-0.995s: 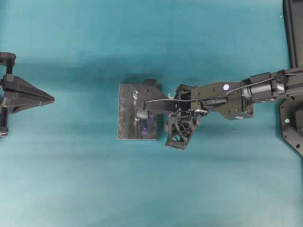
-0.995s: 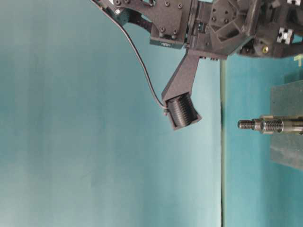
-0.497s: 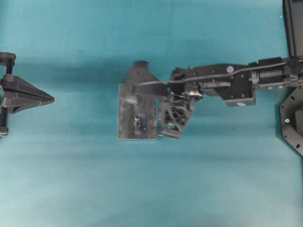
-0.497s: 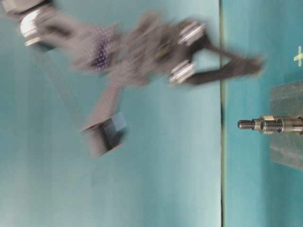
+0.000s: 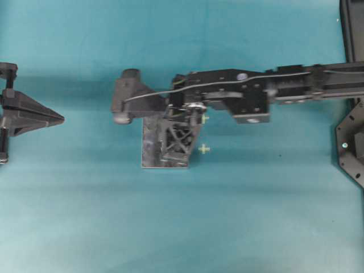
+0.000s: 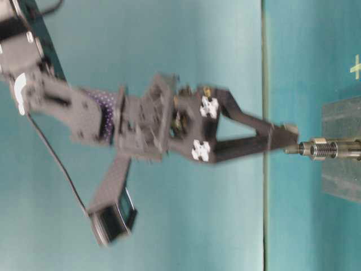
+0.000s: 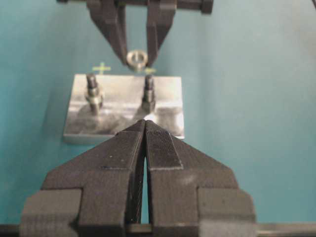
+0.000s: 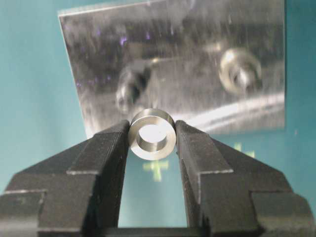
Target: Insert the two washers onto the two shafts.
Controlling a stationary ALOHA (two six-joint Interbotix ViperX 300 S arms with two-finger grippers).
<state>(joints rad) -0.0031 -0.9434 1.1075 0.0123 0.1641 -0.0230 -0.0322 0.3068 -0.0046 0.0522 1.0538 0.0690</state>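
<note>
While poised above the metal plate (image 8: 173,64), right gripper (image 8: 152,136) jaws pinch the washer (image 8: 152,134) | shaft (image 7: 148,94) just beneath | left gripper (image 7: 144,148) jaws pressed together, holding nothing.

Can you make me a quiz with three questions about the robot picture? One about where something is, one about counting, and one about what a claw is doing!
1. Where is the washer?
A. Lying flat on the metal plate
B. Pinched between the right gripper's fingers
C. Lying on the teal table

2. How many threaded shafts stand on the metal plate?
A. Two
B. Four
C. None

3. What is the left gripper doing?
A. Holding the washer
B. Wide open
C. Shut, with nothing in it

Answers:
1. B, the right wrist view shows the ring squeezed between the right gripper's two fingers.
2. A, the left wrist view shows one shaft and a second shaft on the plate.
3. C, its two fingers meet at the tips with nothing between them.
</note>
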